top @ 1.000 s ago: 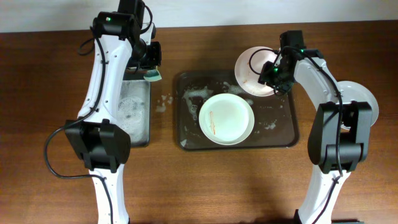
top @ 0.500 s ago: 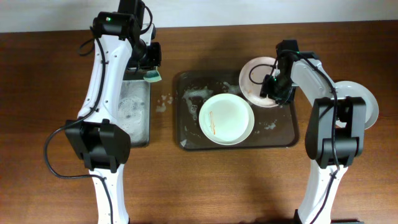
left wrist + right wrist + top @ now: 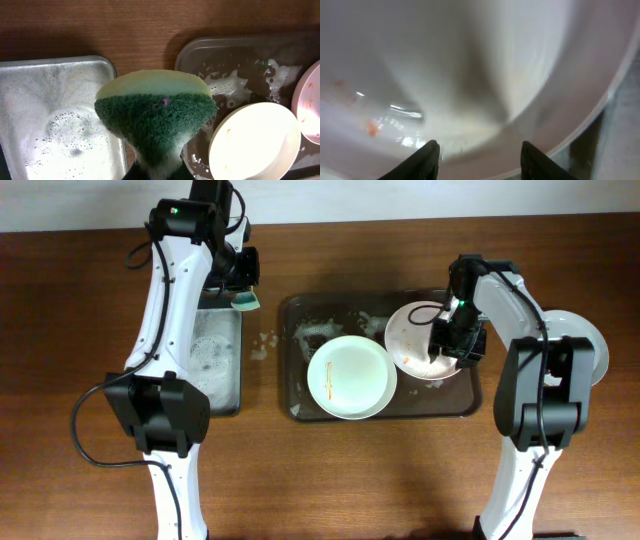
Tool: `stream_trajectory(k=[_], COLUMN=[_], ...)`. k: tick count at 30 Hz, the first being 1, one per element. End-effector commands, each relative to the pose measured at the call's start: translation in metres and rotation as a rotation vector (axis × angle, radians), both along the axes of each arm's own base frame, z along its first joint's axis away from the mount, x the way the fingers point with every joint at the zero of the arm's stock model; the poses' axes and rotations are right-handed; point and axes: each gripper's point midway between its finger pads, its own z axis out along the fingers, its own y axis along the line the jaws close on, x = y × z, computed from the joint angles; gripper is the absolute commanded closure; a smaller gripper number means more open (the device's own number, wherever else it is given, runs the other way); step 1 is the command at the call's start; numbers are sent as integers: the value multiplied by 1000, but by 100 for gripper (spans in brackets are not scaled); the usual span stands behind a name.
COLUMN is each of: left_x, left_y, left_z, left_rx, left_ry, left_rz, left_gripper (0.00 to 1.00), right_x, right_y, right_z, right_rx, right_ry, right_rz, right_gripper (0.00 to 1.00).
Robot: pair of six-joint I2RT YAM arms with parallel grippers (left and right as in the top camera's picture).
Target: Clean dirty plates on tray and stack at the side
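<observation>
Nearest, a streaked plate (image 3: pixel 350 377) is lying in the brown tray (image 3: pixel 445 406); just beside it a second smeared plate (image 3: pixel 412 330) is sitting under the right fingers (image 3: pixel 427 159), which are standing apart against its inner face; a third plate (image 3: pixel 592 348) is resting on the desk (image 3: pixel 60 380) right of the tray; farthest, the left fingers (image 3: pixel 242 286) are pinching a green-yellow sponge (image 3: pixel 155 115) over the foamy tray's (image 3: pixel 50 125) edge.

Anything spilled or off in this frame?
Yes: suds sit on the table between the foam pan and the tray, outside both. Nothing else stands out.
</observation>
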Motion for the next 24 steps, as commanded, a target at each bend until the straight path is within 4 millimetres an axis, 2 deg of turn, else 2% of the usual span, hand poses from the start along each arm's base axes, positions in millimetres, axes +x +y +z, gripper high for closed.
stream_trajectory(k=[1,3,5,8,12,17,20,24], left_x=[2,2,2,2,1,2,2,3], left_y=[-3,-3,-3,-4,-8,-11,-12,-12], left_z=[-8,-8,-8,-8,-8,-7,-7,-7], left_rx=[-8,-8,-8,-8,-7,-9,-9,-10], left_ry=[15,15,15,15,14,7,4,2], left_rz=[-5,-5,-5,-7,-17,-23,-23,-23], left_gripper=[99,99,99,99,99,99,99,99], right_x=[14,11,4,-10,-20,-21,-29,-37], right_y=[16,26,45,70,93,109,109,109], right_z=[60,67,69,59,45,23,4,-12], right_rx=[50,66,96,106,108,104,98,105], right_ry=[-159,-164,-150,-114,-94,-117,-102,-92], right_rz=[99,120,187,257,284,276,253,251], right_gripper=[46,46,46,46,47,48,51,52])
